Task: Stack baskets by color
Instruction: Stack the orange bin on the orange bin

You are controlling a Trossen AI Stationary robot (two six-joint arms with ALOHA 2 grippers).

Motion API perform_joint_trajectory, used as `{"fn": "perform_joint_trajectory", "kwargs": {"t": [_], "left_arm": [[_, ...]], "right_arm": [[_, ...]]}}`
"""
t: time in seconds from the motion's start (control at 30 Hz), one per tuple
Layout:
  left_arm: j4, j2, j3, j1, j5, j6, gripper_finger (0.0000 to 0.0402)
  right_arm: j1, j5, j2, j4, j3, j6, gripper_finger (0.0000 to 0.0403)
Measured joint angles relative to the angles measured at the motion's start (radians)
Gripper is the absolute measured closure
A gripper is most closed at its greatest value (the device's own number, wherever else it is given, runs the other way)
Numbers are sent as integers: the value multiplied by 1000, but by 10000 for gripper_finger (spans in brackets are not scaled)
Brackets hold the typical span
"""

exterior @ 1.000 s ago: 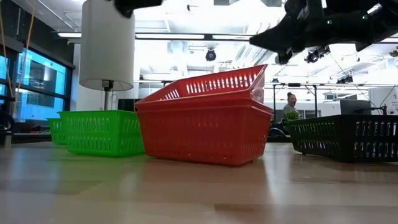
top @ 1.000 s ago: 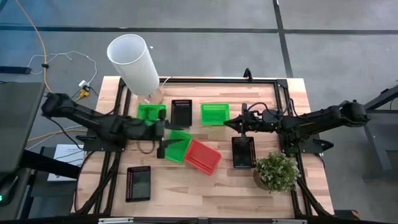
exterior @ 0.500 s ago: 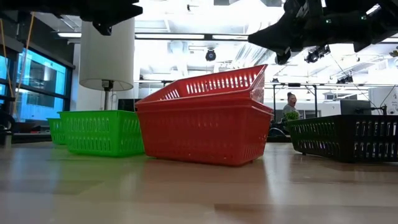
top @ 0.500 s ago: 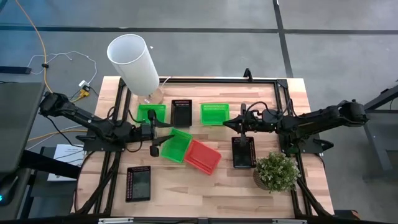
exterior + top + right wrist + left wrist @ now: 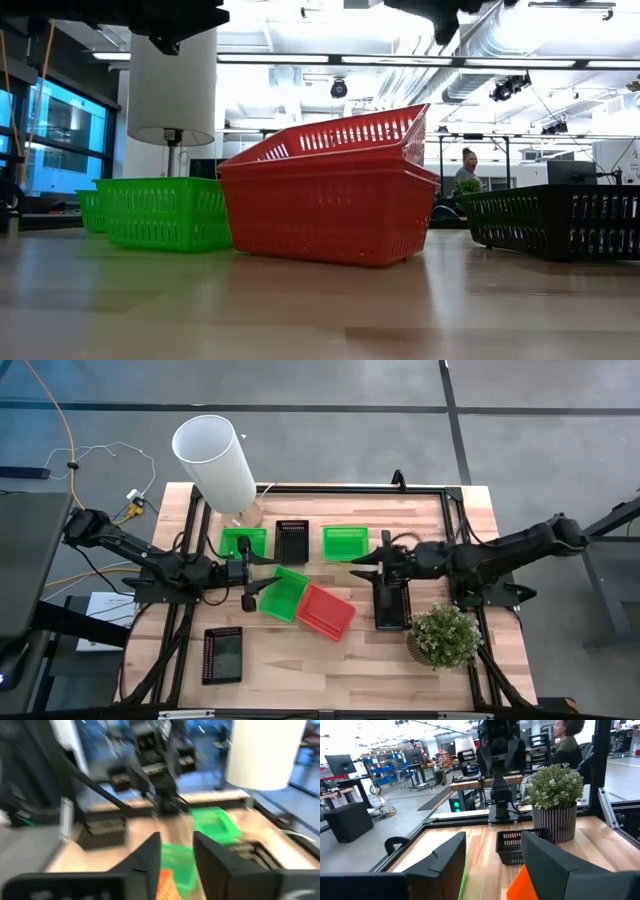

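Near, 7 o'clock: black basket (image 5: pixel 222 655), alone. Centre: red stack (image 5: pixel 325 611) touching green basket (image 5: pixel 282 594). Left gripper (image 5: pixel 250 579), jaws apart, empty, slightly shifted. Right gripper (image 5: pixel 366 565), just parted, has slid toward centre above black basket (image 5: pixel 391 605): empty. Far, 12 o'clock: unstacked green baskets (image 5: pixel 345 542).

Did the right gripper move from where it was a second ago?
Yes. In the high view the right gripper has slid toward the table's middle, away from the potted plant, and now sits beside the green basket.
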Motion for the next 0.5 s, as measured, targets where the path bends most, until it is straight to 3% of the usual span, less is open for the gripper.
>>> {"fn": "perform_joint_trajectory", "kwargs": {"t": [0.2, 0.5], "left_arm": [[-1, 0, 0, 0, -11, 4, 222], [-9, 0, 0, 0, -34, 0, 222]], "right_arm": [[90, 151, 126, -359, 215, 76, 216], [171, 397, 434, -631, 493, 135, 206]]}}
